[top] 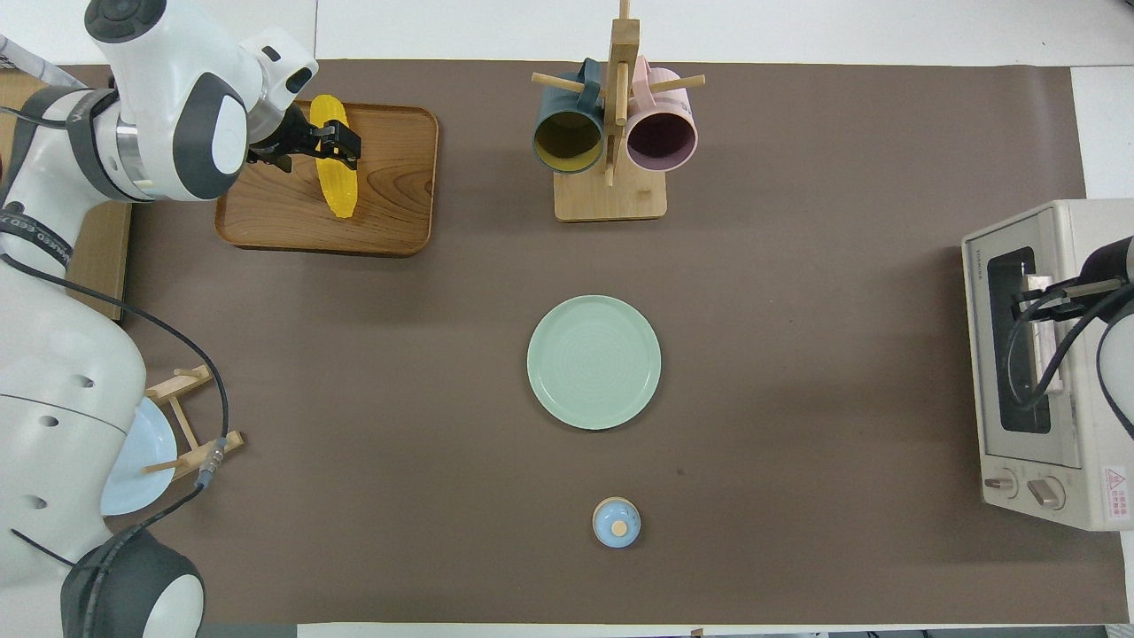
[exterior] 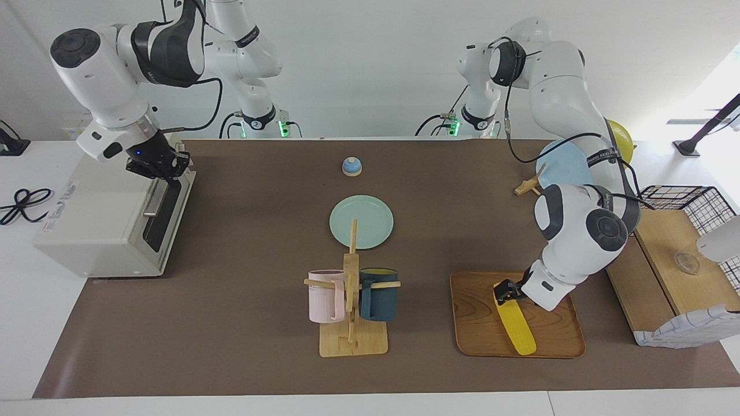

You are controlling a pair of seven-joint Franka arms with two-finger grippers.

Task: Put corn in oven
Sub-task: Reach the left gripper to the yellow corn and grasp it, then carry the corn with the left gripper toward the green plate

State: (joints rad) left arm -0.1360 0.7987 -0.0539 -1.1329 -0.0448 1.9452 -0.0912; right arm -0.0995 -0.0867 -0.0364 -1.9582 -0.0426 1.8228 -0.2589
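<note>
The yellow corn (exterior: pixel 516 329) (top: pixel 340 190) lies on a wooden tray (exterior: pixel 555 341) (top: pixel 390 204) toward the left arm's end of the table. My left gripper (exterior: pixel 504 292) (top: pixel 330 142) is down over the cob's middle, open, with one finger on each side of it. The off-white oven (exterior: pixel 98 219) (top: pixel 1090 372) stands at the right arm's end with its glass door closed. My right gripper (exterior: pixel 171 173) (top: pixel 1032 297) is shut on the door's bar handle (exterior: pixel 155 199), at the end nearer the robots.
A mug rack (exterior: pixel 351 300) with a pink and a dark blue mug stands beside the tray. A green plate (exterior: pixel 361 222) and a small blue lid (exterior: pixel 351 166) lie mid-table. A plate rack (exterior: pixel 563 164) and a wire-and-wood basket (exterior: pixel 670 260) flank the left arm.
</note>
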